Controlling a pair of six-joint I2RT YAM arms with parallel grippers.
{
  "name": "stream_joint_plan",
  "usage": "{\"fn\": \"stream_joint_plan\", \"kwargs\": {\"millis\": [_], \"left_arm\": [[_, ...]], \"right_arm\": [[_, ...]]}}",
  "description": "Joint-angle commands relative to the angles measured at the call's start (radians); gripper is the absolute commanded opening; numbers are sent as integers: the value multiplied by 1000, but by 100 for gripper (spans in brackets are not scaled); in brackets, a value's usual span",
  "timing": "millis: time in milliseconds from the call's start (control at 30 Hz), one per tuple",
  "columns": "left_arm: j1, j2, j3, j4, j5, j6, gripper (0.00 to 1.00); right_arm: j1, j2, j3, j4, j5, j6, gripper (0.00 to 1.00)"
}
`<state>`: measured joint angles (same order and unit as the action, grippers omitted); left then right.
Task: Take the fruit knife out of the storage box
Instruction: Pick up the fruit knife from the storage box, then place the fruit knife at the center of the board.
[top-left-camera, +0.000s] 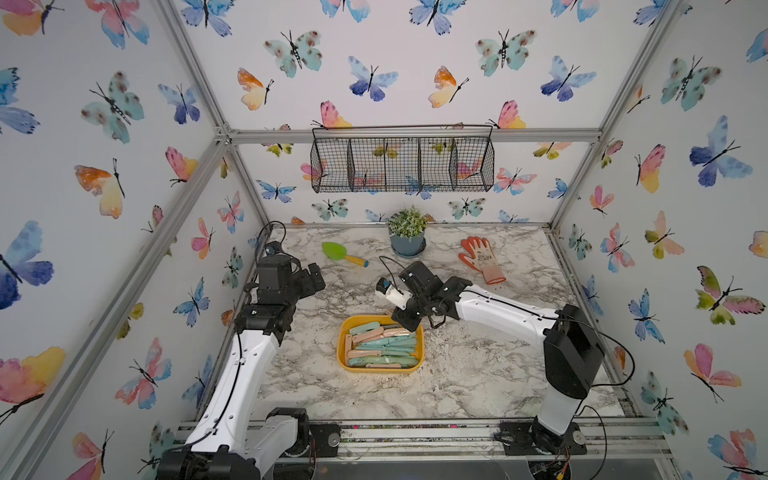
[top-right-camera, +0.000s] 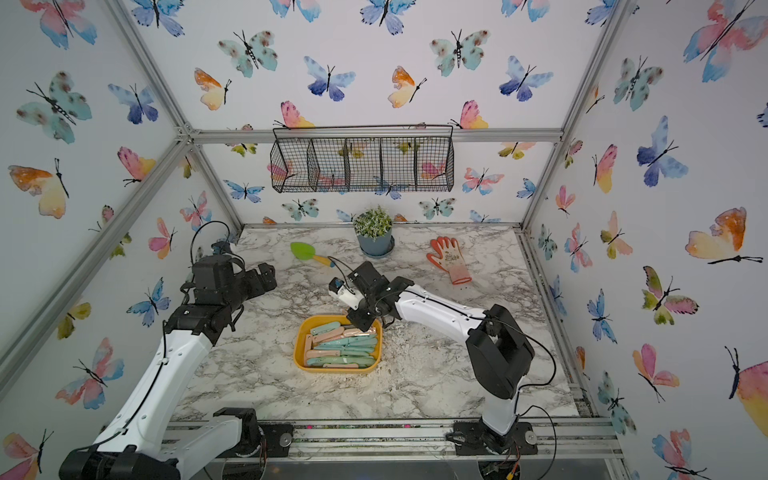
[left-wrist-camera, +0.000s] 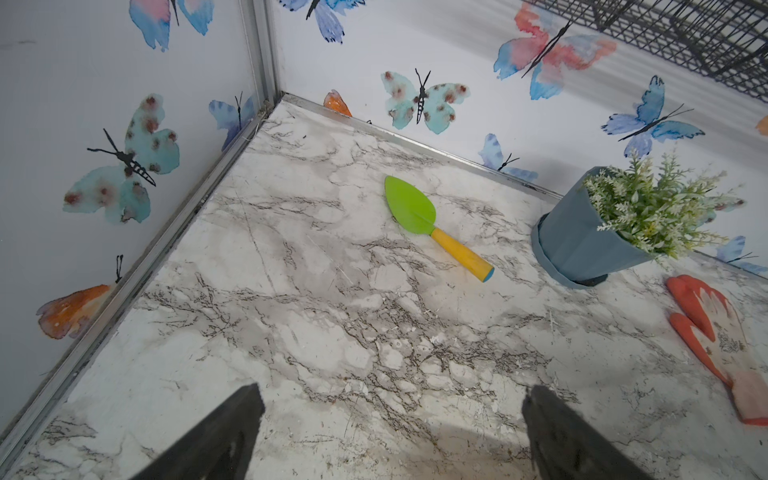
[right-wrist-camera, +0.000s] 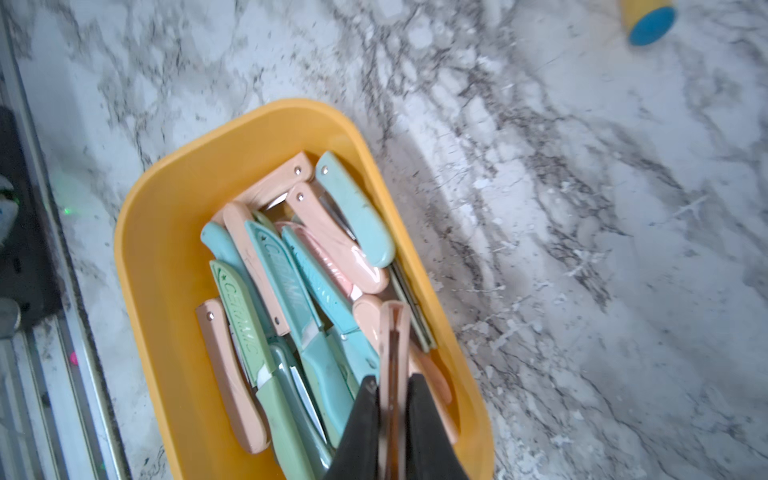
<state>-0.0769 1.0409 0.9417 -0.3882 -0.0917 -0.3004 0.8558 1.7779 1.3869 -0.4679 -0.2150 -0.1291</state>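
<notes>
The fruit knife (right-wrist-camera: 394, 332), a slim peach-pink folding one, is clamped edge-on in the right fingers (right-wrist-camera: 360, 419) over one glossy, round-cornered yellow storage box (right-wrist-camera: 166, 249) heaped with pink, teal and green knives (right-wrist-camera: 291, 270) on the marbled counter (right-wrist-camera: 582, 208), while the left fingers (left-wrist-camera: 224, 432) stand apart near one green trowel (left-wrist-camera: 411, 208), one potted plant (left-wrist-camera: 582, 237) and one orange glove (left-wrist-camera: 715, 332).

Shallow yellow-orange storage box (top-left-camera: 340, 347), rounded corners, flat on marble tabletop (top-left-camera: 478, 374) near the middle, packed with folded pink, teal, green knives (top-left-camera: 384, 347). One pink fruit knife (right-wrist-camera: 392, 332) edge-on at its far corner, pinched in right gripper (right-wrist-camera: 392, 384).
</notes>
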Motion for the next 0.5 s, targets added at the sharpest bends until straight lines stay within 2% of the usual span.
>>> {"fn": "stream_joint_plan", "kwargs": {"millis": [0,233,333,467], "left_arm": [[-6,12,-2,36,27,27,98],[-12,67,89,21,38,37,98],[-18,93,73,44,72,54,98],[-23,80,42,46,25,47,98]], "right_arm": [[-92,-51,-37,91,-92,86,10],[-261,-51,-117,221,-215,202,10],[-314,-36,-161,289,-273,262,9],[-378,-16,-214,373,-337,342,9]]}}
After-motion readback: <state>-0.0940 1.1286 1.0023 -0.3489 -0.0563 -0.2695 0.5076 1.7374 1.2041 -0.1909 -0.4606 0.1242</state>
